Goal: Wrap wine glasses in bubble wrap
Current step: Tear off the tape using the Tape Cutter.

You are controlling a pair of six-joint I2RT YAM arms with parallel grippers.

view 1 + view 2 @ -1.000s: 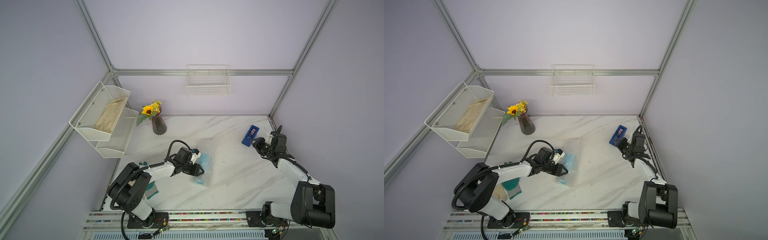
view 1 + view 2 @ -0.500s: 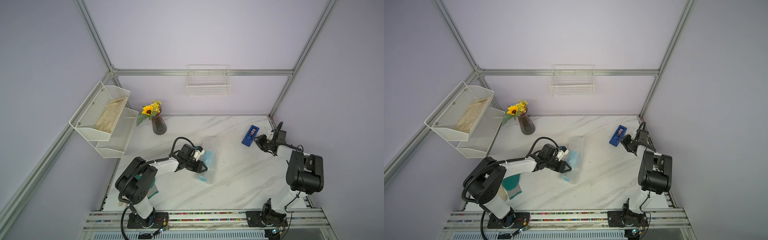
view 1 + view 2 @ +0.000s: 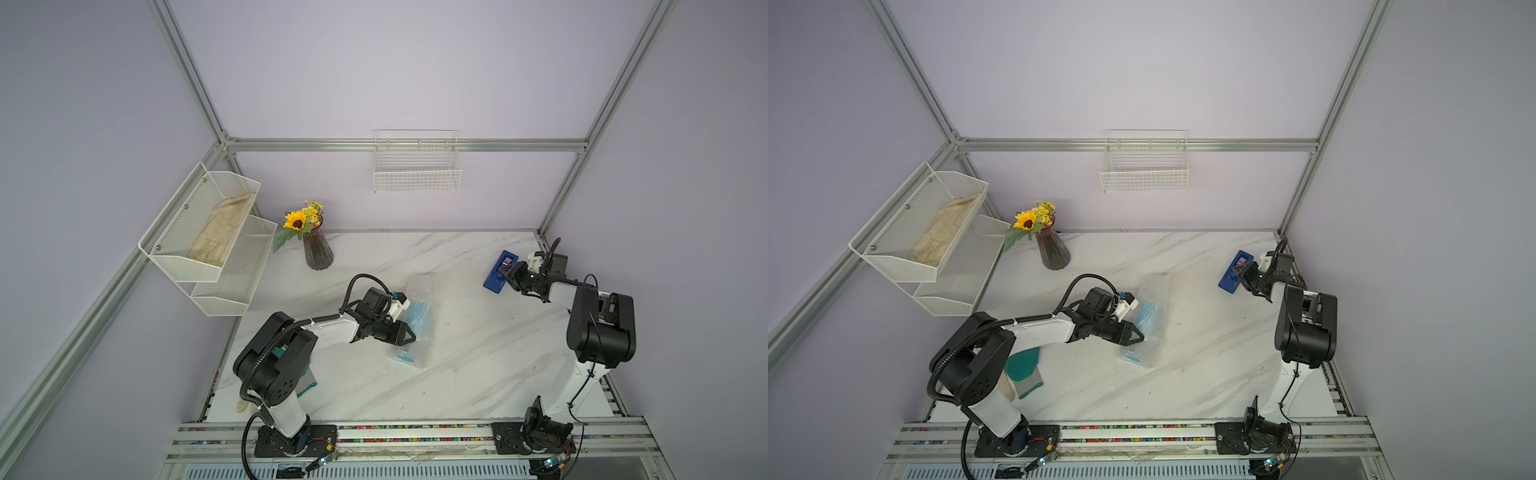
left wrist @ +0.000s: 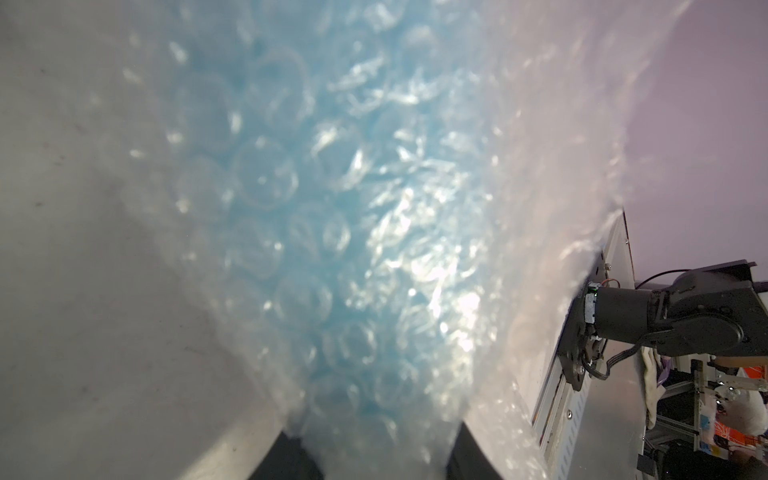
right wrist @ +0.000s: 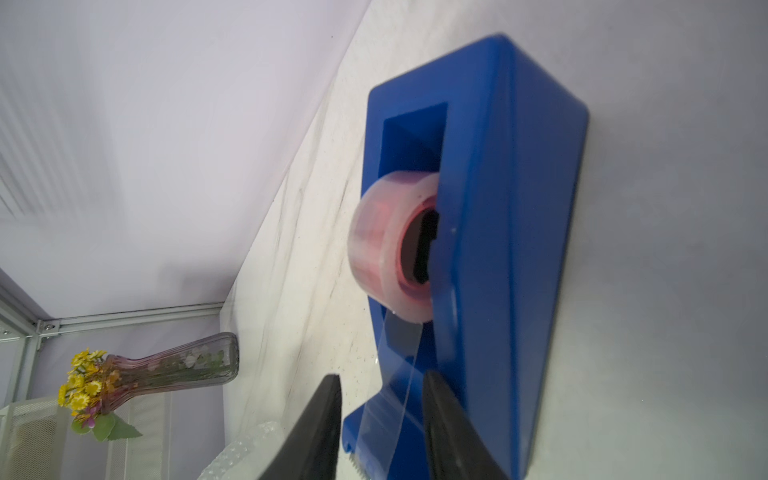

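The light-blue goblet (image 3: pixel 417 318) appears to lie on its side on the marble surface (image 3: pixel 478 365), rolled inside the bubble wrap (image 3: pixel 422 291), well apart from the blue tape dispenser (image 3: pixel 498 272) and on the left arm's side of it. The left tool (image 3: pixel 409 334) pinches the bundle: in the left wrist view the film runs down between its two dark jaws. Within the last second the right arm has folded from a low stretch into an upright stance, and the right tool (image 3: pixel 509 277) has closed in on the dispenser. The right wrist view shows its jaws spread to either side of the clear strip leading off the tape roll (image 5: pixel 390 249), not yet clamped on it. The bundle has crept only slightly toward the dispenser. This suggests the rolling is done and the work has turned to sealing: tape must be drawn and carried over, and the wrap could spring loose if the left tool lets go.
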